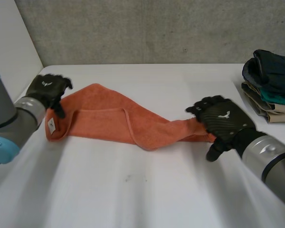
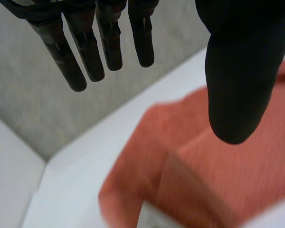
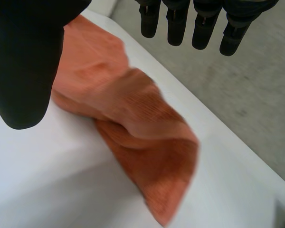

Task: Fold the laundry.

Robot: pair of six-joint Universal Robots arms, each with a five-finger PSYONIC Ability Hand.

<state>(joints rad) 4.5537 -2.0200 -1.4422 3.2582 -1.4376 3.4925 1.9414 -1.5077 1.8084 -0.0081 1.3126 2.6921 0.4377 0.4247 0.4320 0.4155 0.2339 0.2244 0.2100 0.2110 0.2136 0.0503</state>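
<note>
An orange towel [image 1: 118, 121] lies stretched across the white table [image 1: 133, 190], partly folded at its left end and narrowed to a bunched strip at its right end. My left hand [image 1: 47, 90] hovers over the towel's left end with straight fingers [image 2: 111, 45] and thumb [image 2: 237, 80] apart, holding nothing; the towel [image 2: 213, 166] lies below the palm. My right hand [image 1: 221, 118] is over the right end of the towel [image 3: 137, 128], with its fingers [image 3: 180, 23] and thumb [image 3: 23, 71] spread and nothing between them.
A stack of folded clothes [image 1: 270, 85], dark blue, teal and beige, sits at the table's far right. A grey wall [image 1: 147, 28] runs behind the table, and a white panel [image 1: 9, 42] stands at its left.
</note>
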